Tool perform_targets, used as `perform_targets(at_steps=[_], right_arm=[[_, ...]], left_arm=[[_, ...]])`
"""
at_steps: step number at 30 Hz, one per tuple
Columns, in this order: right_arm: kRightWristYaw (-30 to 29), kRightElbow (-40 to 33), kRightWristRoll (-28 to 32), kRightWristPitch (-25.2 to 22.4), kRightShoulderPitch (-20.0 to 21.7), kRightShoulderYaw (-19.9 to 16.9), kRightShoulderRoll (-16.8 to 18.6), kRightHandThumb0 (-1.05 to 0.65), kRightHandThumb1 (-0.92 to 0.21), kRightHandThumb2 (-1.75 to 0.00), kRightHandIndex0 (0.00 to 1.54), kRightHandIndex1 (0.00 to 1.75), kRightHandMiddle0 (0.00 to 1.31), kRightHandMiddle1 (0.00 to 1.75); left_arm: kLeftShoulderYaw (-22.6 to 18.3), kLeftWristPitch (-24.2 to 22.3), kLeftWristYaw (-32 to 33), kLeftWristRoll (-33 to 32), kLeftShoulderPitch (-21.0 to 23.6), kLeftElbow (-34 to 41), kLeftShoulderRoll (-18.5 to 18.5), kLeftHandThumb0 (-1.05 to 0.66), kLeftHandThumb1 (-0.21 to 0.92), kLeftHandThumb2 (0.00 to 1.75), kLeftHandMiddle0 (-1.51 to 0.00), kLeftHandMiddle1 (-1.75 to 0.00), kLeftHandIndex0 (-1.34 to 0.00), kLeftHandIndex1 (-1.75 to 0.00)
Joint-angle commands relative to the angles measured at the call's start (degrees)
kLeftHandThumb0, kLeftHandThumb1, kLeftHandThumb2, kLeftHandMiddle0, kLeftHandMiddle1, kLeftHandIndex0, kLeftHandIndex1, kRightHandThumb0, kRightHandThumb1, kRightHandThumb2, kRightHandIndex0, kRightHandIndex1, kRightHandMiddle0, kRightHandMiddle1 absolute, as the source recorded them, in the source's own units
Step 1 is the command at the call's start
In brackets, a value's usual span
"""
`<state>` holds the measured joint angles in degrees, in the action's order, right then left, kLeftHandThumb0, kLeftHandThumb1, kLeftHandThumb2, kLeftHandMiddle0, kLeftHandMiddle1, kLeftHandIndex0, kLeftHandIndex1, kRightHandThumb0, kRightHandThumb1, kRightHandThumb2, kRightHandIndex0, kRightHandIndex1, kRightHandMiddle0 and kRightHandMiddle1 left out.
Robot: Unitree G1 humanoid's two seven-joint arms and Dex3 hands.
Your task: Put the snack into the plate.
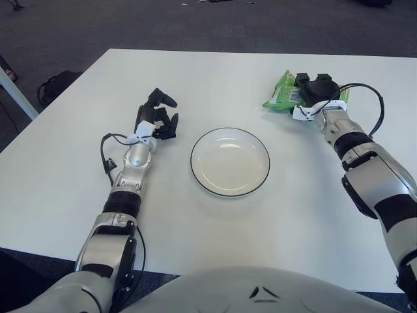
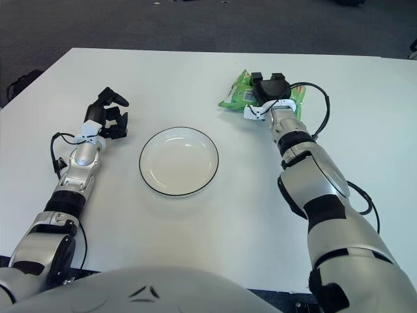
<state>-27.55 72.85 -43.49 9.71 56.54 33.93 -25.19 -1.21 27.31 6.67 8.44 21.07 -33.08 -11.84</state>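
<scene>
A green snack bag (image 1: 277, 96) lies at the table's far right. My right hand (image 1: 315, 90) sits over the bag's right end, palm down, with its dark fingers closing on the bag and hiding that end. The white plate (image 1: 230, 163) with a thin dark rim stands empty in the middle of the table, left of and nearer than the bag. My left hand (image 1: 159, 116) shows to the left of the plate, fingers relaxed and holding nothing.
The white table (image 1: 215, 78) ends at a left edge running diagonally; beyond it, on the dark floor, are a black bag (image 1: 57, 85) and a white table leg (image 1: 14, 91). A black cable (image 1: 374, 98) loops off my right wrist.
</scene>
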Motion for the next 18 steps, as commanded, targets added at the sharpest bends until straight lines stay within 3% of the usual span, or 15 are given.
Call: perform_targets(at_steps=[1,2,5,11,18], right_arm=[[-1.87,-0.06,0.92,3.57,-3.34,-0.85,0.05,0.00,-0.13,-1.48,0.71,1.58,0.64,1.75],[-2.66,-0.30,1.02,4.86,-3.16,-1.21,-0.56,0.00,-0.10,-1.48,0.79,1.46,0.66,1.75],[-3.57,-1.30,1.34,7.85,-2.31,-2.22,-2.21,0.00,-0.05,-1.53,0.88,1.45,0.65,1.75],[-3.73,-3.56,2.32,12.15,-1.52,-4.39,-4.24,0.00,-0.04,-1.56,0.87,1.55,0.61,1.75],[-1.34,-10.95,7.58,15.96,-2.46,-10.15,-4.82,0.00,-0.06,-1.57,0.83,1.63,0.58,1.75]], left_arm=[[0.61,-0.12,0.33,0.61,-8.90,-4.74,1.07,-0.43,0.48,1.11,-1.08,-1.75,-0.48,-1.75],[0.61,-0.11,0.23,0.55,-8.89,-4.75,1.05,-0.43,0.48,1.11,-1.08,-1.75,-0.48,-1.75],[0.61,-0.11,0.09,0.46,-8.84,-4.78,1.02,-0.43,0.48,1.11,-1.07,-1.75,-0.48,-1.75],[0.57,-0.35,-0.11,0.24,-8.74,-4.78,1.06,-0.43,0.49,1.10,-1.07,-1.75,-0.48,-1.75],[0.59,0.19,0.02,0.16,-8.26,-5.69,1.11,-0.43,0.48,1.11,-1.09,-1.75,-0.48,-1.75]])
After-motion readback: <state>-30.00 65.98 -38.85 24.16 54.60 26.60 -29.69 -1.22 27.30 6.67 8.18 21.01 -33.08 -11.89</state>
